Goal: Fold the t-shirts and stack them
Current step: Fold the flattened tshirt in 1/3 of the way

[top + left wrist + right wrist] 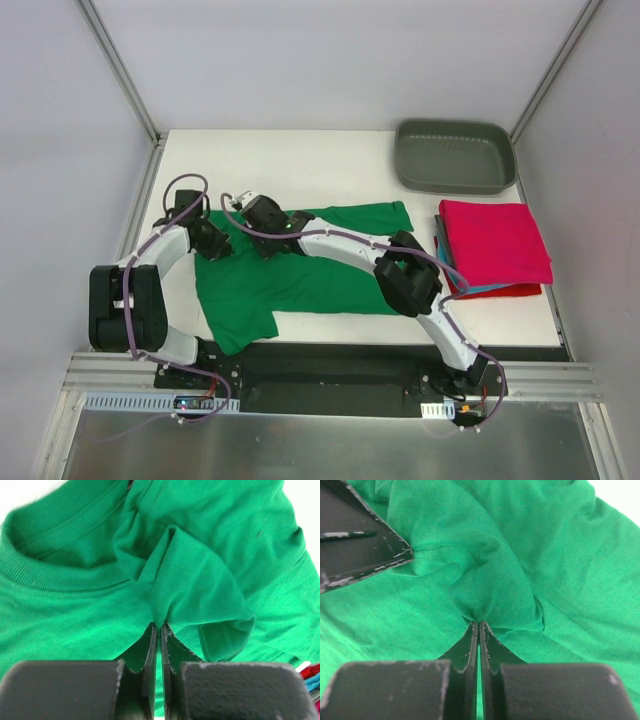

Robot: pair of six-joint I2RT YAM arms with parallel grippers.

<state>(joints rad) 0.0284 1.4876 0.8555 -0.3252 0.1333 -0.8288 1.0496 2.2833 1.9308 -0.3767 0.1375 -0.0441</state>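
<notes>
A bright green t-shirt (300, 275) lies spread across the middle of the table, with a sleeve at the front left. My left gripper (215, 240) is shut on a pinched ridge of its cloth beside the collar (60, 575); in the left wrist view the gripper (159, 626) has the fold squeezed between its tips. My right gripper (262, 215) sits just to the right, also shut on a bunch of the green shirt (560, 555), its tips (478, 623) closed on the cloth. A stack of folded t-shirts (495, 240) lies at the right, crimson-pink on top with teal and red edges below.
A grey plastic tray (405, 160) stands at the back right corner, behind the folded stack. One finger of the left gripper (365, 545) shows in the right wrist view, close to my right jaws. White walls close in the table on three sides.
</notes>
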